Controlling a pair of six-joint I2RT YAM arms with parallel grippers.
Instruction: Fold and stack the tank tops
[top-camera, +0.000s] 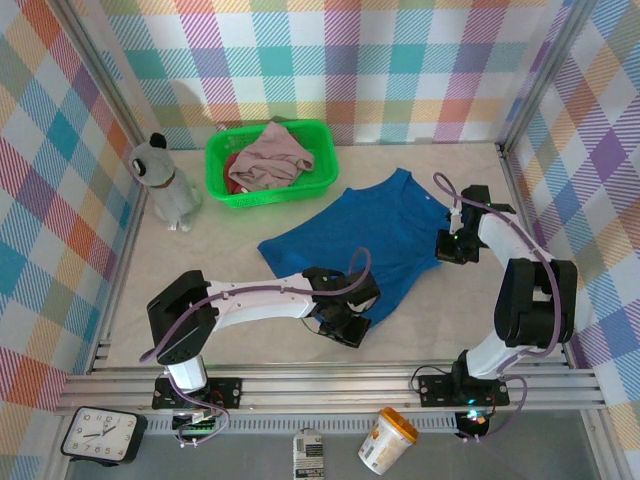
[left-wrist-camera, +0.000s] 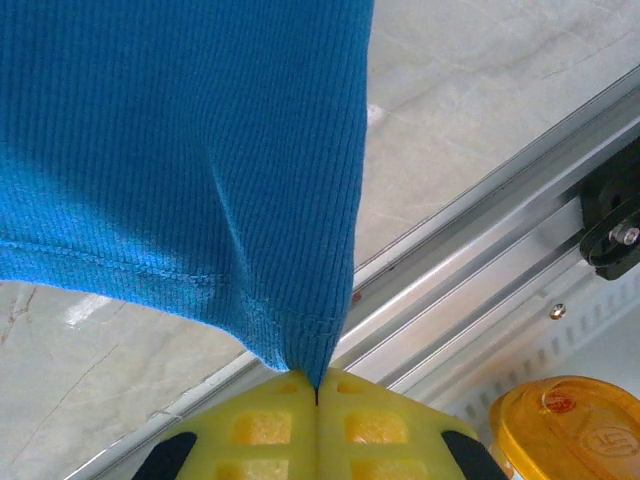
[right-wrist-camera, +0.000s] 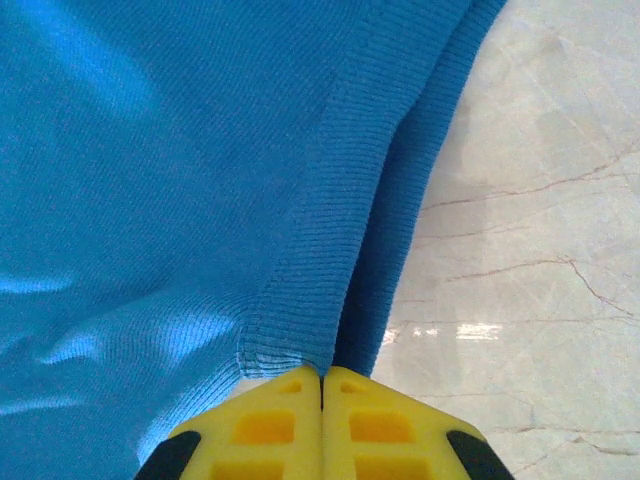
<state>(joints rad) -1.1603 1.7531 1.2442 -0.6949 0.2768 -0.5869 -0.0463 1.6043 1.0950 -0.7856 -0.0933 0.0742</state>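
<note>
A royal blue tank top (top-camera: 375, 235) lies spread on the table's middle. My left gripper (top-camera: 345, 322) is shut on its near hem corner (left-wrist-camera: 305, 350), the yellow fingers (left-wrist-camera: 265, 425) pressed together with cloth pinched between them. My right gripper (top-camera: 452, 243) is shut on the top's right edge (right-wrist-camera: 300, 340), near a shoulder strap. A dusty pink tank top (top-camera: 272, 158) lies bunched in the green basket (top-camera: 325, 140), with a dark red one (top-camera: 232, 170) partly hidden under it.
A grey and white plush toy (top-camera: 165, 180) stands left of the basket. The aluminium frame rail (left-wrist-camera: 480, 250) runs along the table's near edge. Beyond it sit a clock (top-camera: 100, 435) and an orange-lidded jar (top-camera: 388, 438). Checked walls enclose the table.
</note>
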